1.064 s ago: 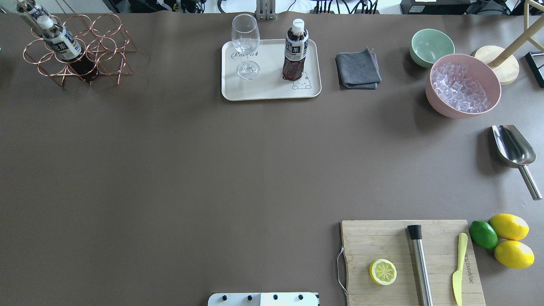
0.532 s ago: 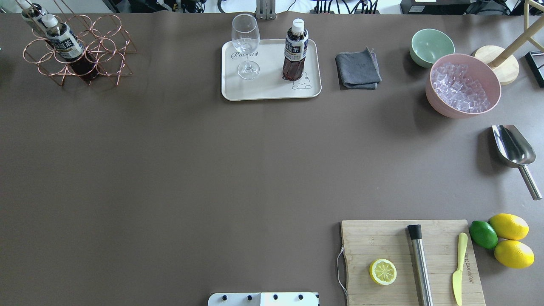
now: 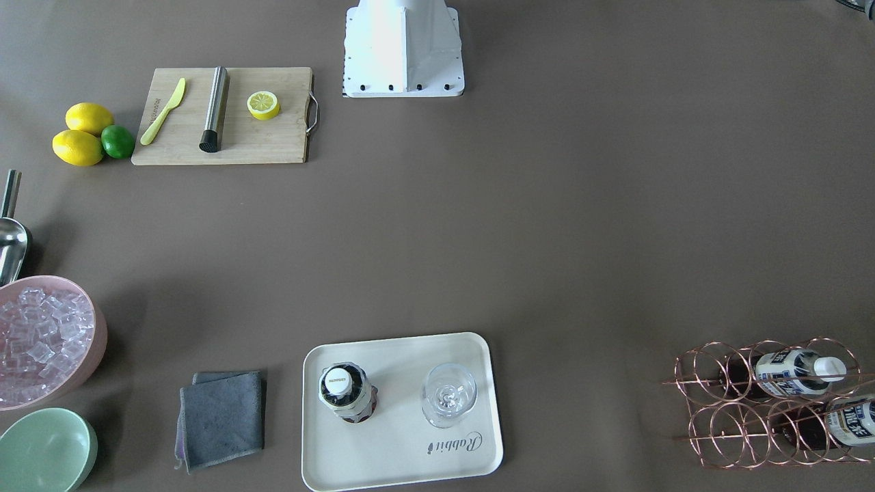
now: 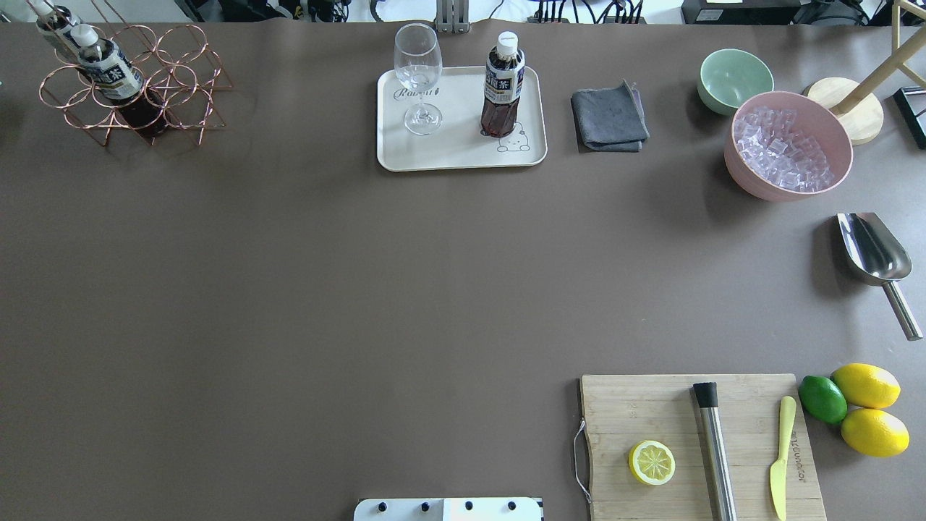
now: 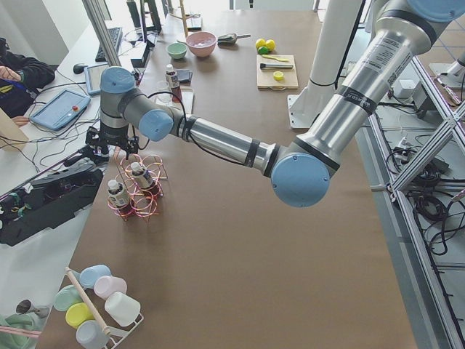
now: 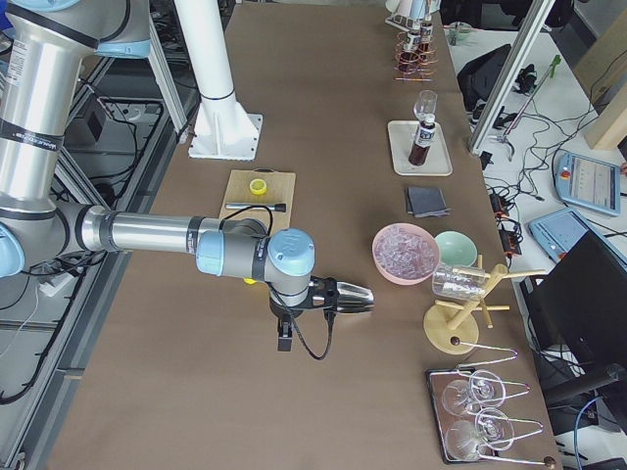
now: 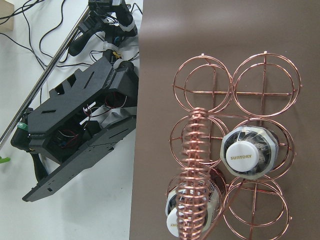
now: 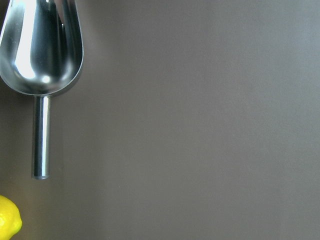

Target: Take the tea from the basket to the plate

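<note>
One tea bottle [image 4: 503, 87] stands upright on the cream plate [image 4: 456, 148], next to an empty wine glass [image 4: 418, 76]. It also shows from the front [image 3: 345, 393] on the plate [image 3: 383, 451]. Two more tea bottles [image 4: 108, 69] [image 4: 54, 18] sit in the copper wire basket [image 4: 173, 94] at the far left corner. The left wrist view looks straight down on the basket [image 7: 265, 85], two capped bottles [image 7: 248, 156] and the coiled handle [image 7: 196, 170]. My left gripper [image 5: 114, 151] hangs just above the basket; I cannot tell its state. My right gripper [image 6: 285, 338] is by the scoop; I cannot tell its state.
A grey cloth [image 4: 609, 119], a green bowl [image 4: 734, 76], a pink tub of ice [image 4: 788, 145] and a steel scoop [image 4: 875, 253] lie to the right. A cutting board [image 4: 651, 412] with a lemon half, a muddler and a knife is near right, with lemons and a lime [image 4: 822, 399] beside it.
A bottle in the basket has shifted slightly and settled. The bottle and glass on the plate have not moved.
</note>
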`<state>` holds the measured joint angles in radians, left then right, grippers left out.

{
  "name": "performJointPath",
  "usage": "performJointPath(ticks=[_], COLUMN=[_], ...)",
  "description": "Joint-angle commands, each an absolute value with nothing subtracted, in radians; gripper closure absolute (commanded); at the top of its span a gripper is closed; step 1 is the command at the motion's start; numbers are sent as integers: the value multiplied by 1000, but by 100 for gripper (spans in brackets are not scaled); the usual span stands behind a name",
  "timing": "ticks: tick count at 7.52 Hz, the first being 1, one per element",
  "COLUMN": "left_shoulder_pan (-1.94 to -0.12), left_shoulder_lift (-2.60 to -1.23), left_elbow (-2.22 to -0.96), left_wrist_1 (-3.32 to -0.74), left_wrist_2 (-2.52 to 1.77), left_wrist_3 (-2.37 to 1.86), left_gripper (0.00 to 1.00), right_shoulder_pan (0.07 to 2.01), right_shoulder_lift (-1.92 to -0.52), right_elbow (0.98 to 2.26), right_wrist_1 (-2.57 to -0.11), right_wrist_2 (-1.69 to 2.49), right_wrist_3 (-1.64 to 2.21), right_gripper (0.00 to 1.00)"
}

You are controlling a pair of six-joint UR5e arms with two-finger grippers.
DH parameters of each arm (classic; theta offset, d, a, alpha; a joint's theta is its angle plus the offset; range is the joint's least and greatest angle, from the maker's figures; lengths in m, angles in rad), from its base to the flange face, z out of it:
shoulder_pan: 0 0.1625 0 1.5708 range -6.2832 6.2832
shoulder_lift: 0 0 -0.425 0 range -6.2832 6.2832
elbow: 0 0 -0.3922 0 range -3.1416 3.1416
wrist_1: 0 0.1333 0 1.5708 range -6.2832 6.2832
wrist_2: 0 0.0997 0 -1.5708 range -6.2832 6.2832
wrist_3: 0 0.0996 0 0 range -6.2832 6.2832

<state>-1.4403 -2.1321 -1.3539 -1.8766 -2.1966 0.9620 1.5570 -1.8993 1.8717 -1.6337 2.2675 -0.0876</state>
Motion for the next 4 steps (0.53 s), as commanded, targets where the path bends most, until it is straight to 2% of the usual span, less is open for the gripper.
performJointPath(ticks=[1, 2, 4], left_shoulder_pan=[-1482, -1492, -1497], left_shoulder_lift=[-1998, -1938, -1826], left_elbow=[-1552, -1630, -1692], left_wrist_1=[-1885, -1941, -2099], left_wrist_2=[-2203, -2200, -2198], left_wrist_3=[753, 574, 121], left_gripper=[2, 2, 2], right_shoulder_pan=[1557, 1557, 1557], right_shoulder_lift=[-1899, -1895, -1891], right_elbow=[1862, 1862, 1856], right_wrist_1=[-1634, -1634, -1634], right_wrist_2=[2269, 2272, 2270], right_wrist_3=[-87, -86, -87], right_gripper=[0, 0, 0])
